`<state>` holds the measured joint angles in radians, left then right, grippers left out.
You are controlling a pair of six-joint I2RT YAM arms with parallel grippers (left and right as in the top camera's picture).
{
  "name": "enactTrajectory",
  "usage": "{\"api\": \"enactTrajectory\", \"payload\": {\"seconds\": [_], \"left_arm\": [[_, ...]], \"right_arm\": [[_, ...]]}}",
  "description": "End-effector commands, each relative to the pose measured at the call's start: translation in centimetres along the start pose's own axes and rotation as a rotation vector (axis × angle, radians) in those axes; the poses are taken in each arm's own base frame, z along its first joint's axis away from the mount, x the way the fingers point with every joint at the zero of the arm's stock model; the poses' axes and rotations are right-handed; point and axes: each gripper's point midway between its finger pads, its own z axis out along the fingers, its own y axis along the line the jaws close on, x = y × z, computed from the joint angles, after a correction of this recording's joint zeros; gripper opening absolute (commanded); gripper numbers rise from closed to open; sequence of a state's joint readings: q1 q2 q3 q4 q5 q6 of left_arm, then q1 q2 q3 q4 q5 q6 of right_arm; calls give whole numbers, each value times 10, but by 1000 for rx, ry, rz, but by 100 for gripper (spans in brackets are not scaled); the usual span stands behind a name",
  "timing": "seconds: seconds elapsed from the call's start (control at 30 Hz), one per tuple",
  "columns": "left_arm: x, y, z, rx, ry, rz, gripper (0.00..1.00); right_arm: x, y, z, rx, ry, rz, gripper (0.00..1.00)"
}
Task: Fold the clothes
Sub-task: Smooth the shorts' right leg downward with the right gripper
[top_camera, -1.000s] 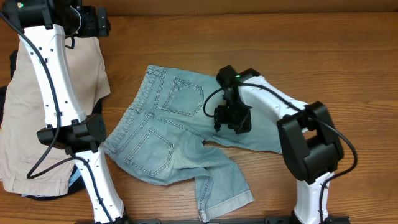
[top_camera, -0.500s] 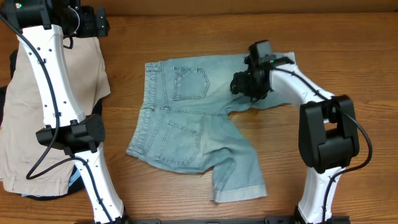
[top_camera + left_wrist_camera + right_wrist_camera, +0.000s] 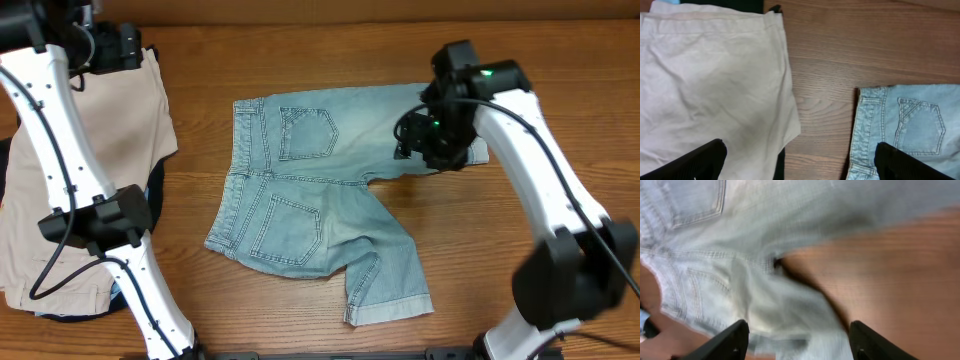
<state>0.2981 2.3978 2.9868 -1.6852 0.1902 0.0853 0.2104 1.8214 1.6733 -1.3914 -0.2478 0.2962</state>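
The clothes are light-blue denim shorts (image 3: 300, 190), lying flat with the back pockets up and the waistband to the left. One leg runs right along the far side, and the other points to the front right with its cuffed hem. My right gripper (image 3: 422, 140) hovers over the far leg near its hem. In the right wrist view it (image 3: 800, 345) is open and empty above the blurred shorts (image 3: 740, 245). My left gripper (image 3: 120, 48) is at the far left and open (image 3: 800, 162), over a beige garment's edge. The shorts' waistband and a pocket (image 3: 910, 125) show at the right of the left wrist view.
A beige garment (image 3: 110, 150) lies on the table's left side, also seen in the left wrist view (image 3: 710, 75). Dark clothing (image 3: 8, 160) lies under it at the left edge. Bare wooden table (image 3: 330, 60) lies beyond the shorts and to the front right (image 3: 470, 250).
My right gripper dragged the far leg toward the back, spreading the shorts out flat, then let go and rose a little further right. My left arm shifted slightly left.
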Motion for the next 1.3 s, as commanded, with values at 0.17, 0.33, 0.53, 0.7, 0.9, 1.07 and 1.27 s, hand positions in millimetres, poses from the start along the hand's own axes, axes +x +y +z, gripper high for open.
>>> {"api": "enactTrajectory", "payload": {"seconds": [0.17,0.33,0.53,0.7,0.9,1.07,1.27], "left_arm": [[-3,-14,-9,92,-29,58,98],[-3,-27,-8,121,-28,86,98],[-3,-42,-6,136,-24,113,99],[-3,-53,-5,147,-24,133,100],[-3,-66,-3,159,-26,156,100],[-3,-72,-3,165,-23,167,100],[-2,-72,-3,165,-22,167,100]], "right_arm": [[69,-26,-4,52,27,154,67],[117,-54,30,73,75,272,67],[154,-77,63,106,132,384,62],[179,-88,101,112,183,430,62],[193,-85,127,66,199,461,59],[190,-85,130,74,171,438,39],[184,-95,130,117,134,465,4]]}}
